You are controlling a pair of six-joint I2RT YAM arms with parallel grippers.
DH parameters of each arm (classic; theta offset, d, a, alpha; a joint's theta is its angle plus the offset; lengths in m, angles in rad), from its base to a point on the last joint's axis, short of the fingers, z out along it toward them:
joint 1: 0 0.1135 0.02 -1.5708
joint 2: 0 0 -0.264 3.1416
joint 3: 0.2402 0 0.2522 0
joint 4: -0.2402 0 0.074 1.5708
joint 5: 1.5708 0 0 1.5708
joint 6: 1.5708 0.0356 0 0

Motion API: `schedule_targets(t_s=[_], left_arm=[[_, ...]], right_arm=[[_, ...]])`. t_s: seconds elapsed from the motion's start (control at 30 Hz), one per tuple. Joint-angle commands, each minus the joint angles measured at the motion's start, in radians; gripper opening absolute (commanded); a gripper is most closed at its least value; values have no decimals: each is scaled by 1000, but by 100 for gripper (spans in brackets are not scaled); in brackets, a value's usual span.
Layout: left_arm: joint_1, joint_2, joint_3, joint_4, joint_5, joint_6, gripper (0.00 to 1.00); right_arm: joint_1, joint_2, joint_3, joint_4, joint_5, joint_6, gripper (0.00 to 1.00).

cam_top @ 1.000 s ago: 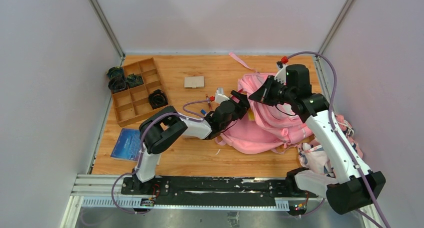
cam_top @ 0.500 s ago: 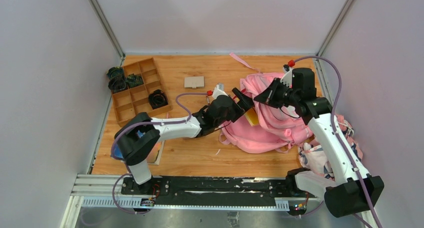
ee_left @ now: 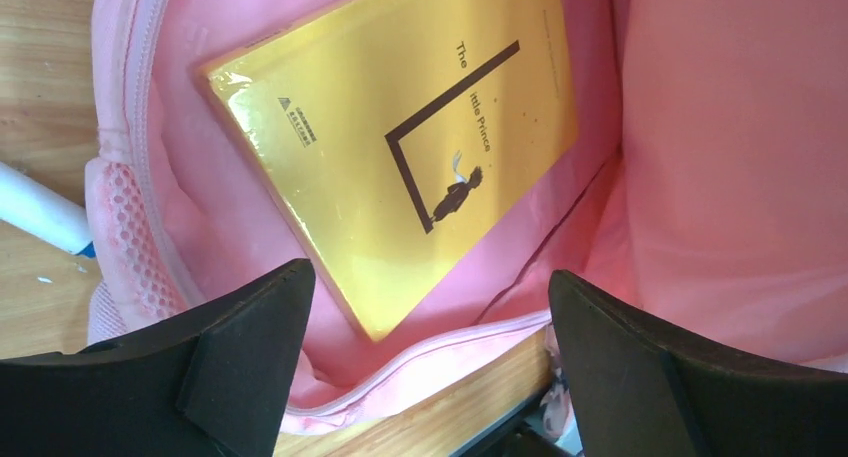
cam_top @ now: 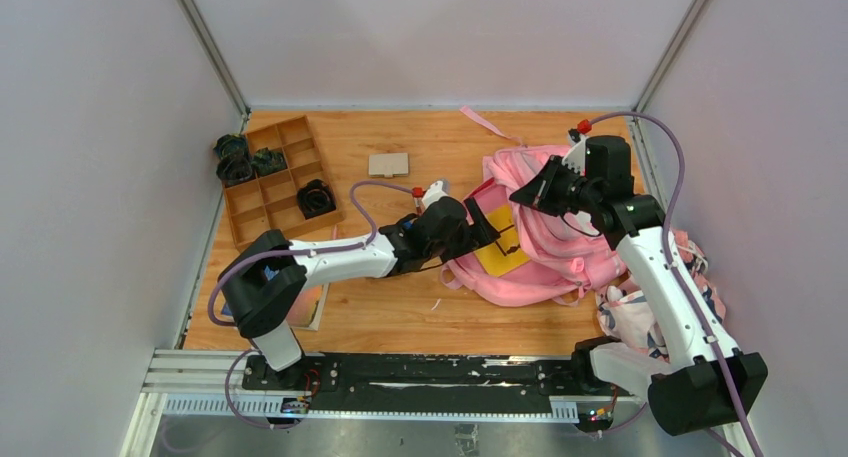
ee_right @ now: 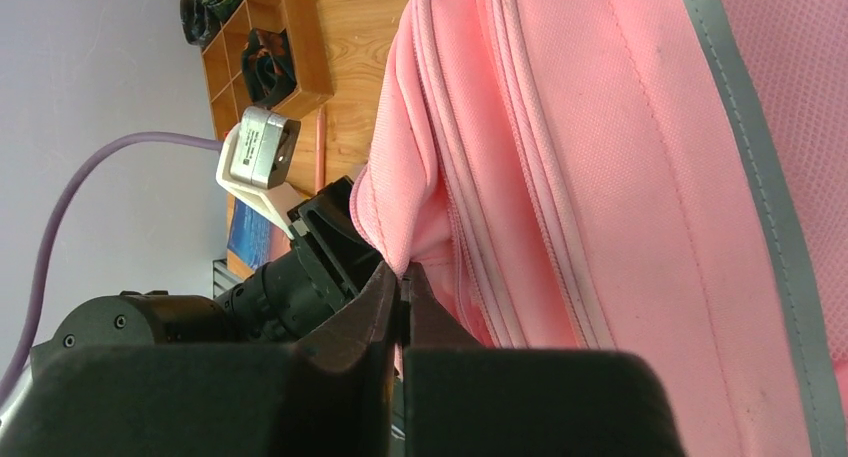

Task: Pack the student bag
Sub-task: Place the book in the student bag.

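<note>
At the right of the table [cam_top: 400,317], the student bag [cam_top: 545,267] was found lying flat, mouth toward the left arm. Its upper flap was pinched in the right gripper [ee_right: 402,277], jaws fully closed on the pink fabric edge beside the zipper, flap raised. The left gripper [ee_left: 425,282] was spread wide at the mouth, nothing held. A yellow book [ee_left: 400,142] was seen lying free inside the main compartment, beyond the fingers and touched by neither.

Step in hand, as judged: book seated, left arm to be cleared. To be done well:
- The flap was to be held up by the right gripper until the left fingers were out.
- The retreat was to be made straight back along the opening, fingers held spread so the zipper lip was not caught.
- The book's near corner was seen just inside the lip, so a push deeper was judged worthwhile before the flap was dropped.

View differences:
- Left wrist view only: the cover lettering, the gap between book and fingers, and a white pen [ee_left: 40,212] on the wood just outside the bag.
- Right wrist view only: the closed grip on the fabric.
- Top view only: the whole layout. A compartment tray [cam_top: 275,182] and a tan card [cam_top: 388,164] were well apart from the bag, a patterned cloth bundle [cam_top: 640,312] just beside it.
</note>
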Motion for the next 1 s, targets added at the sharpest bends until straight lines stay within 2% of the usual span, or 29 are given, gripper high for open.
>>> schedule_targets(t_s=[0.0, 0.07, 0.13, 0.17, 0.2, 0.3, 0.37, 0.6, 0.73, 0.8, 0.97], left_arm=[[-3, 10, 51, 5, 6, 91, 84], [-3, 24, 62, 15, 11, 89, 61], [-3, 24, 70, 12, 10, 98, 47], [-3, 17, 72, 0, 2, 100, 45], [-3, 10, 78, -28, -11, 105, 46], [-3, 11, 151, -242, -71, 118, 63], [-2, 39, 180, -335, -84, 109, 70], [-3, 143, 207, -328, -46, 112, 70], [-2, 214, 268, -368, -36, 114, 79], [-2, 239, 281, -353, -23, 109, 77], [-3, 258, 266, -171, 54, 121, 62]], right_arm=[[-24, -6, 2, 30, 9, -14, 0], [-24, -12, 3, 30, 4, -14, 0], [-24, -18, 0, 30, -1, -14, 0], [-24, -20, -3, 30, -5, -13, 0], [-24, -22, -6, 30, -8, -13, 0], [-24, -24, -16, 30, -17, -14, 0], [-24, -22, -22, 32, -22, -13, 0], [-24, -23, -43, 53, -39, -1, 0], [-24, -28, -46, 54, -39, -4, 0], [-24, -30, -47, 53, -43, -4, 0], [-24, -38, -52, 53, -47, -4, 0]])
